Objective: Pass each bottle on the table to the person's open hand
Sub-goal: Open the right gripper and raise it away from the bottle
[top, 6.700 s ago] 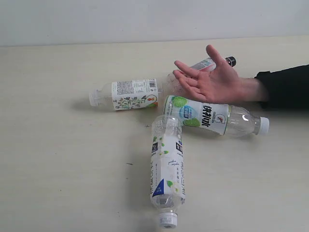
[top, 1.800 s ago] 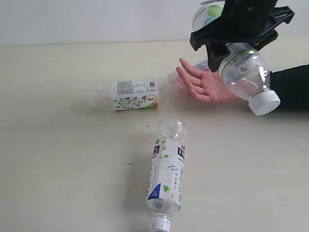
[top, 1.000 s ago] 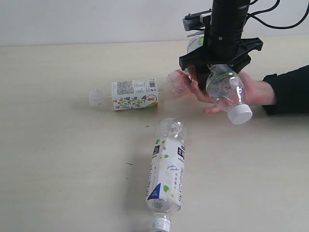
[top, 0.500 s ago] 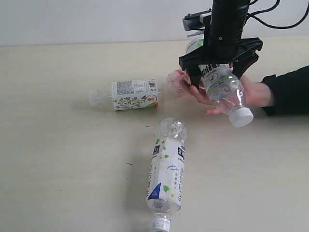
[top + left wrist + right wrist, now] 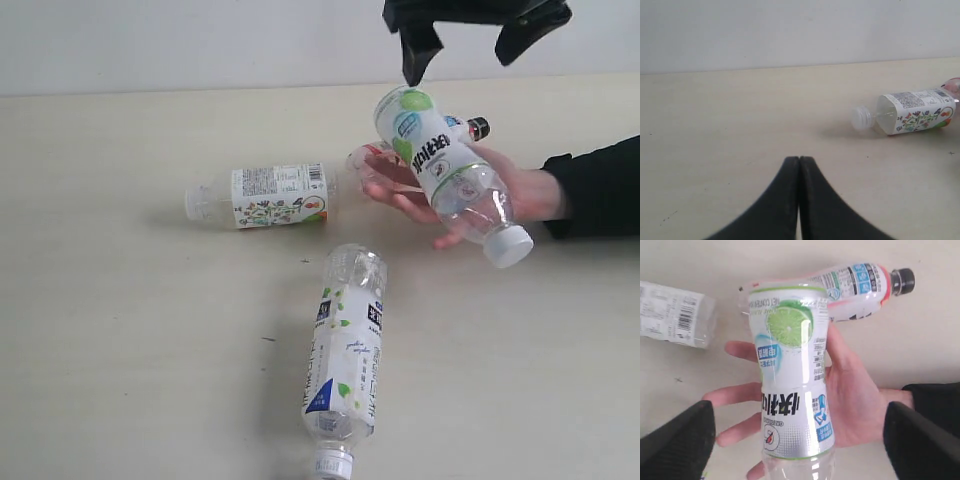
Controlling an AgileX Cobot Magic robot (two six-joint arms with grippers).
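The bottles: four counted, all clear plastic with white printed labels.

1. Lime-green bottle [image 5: 440, 158]: upper right of centre in the exterior view, lying across the person's open hand [image 5: 403, 193]. Its base points to the upper left, its white cap to the lower right, past the edge of the palm. It is tilted and clear of the table [image 5: 120, 350].
2. Pinkish bottle [image 5: 855, 285]: black cap, on its side on the table, behind the hand and partly hidden by it in the exterior view.
3. Floral-orange bottle [image 5: 270, 195]: left of centre, on its side, white cap to the left. It also shows at the right edge of the left wrist view.
4. Leafy blue-green bottle [image 5: 348, 350]: lower centre, on its side, cap toward the bottom edge and partly cut off.

Person's hand: palm up, fingers spread beneath the lime-green bottle, with fingertips showing to the left of and below the label. Whether the fingers are pressing on the bottle cannot be told. A black sleeve [image 5: 600, 185] covers the wrist at the right edge.

Right gripper [image 5: 458, 58]: at the top edge of the exterior view, above the lime-green bottle and not touching it. Its two black fingers stand wide apart; in its wrist view they sit at either lower corner, with the bottle well clear between them.

Left gripper [image 5: 799, 167]: fingers pressed together with nothing between them, over bare table.
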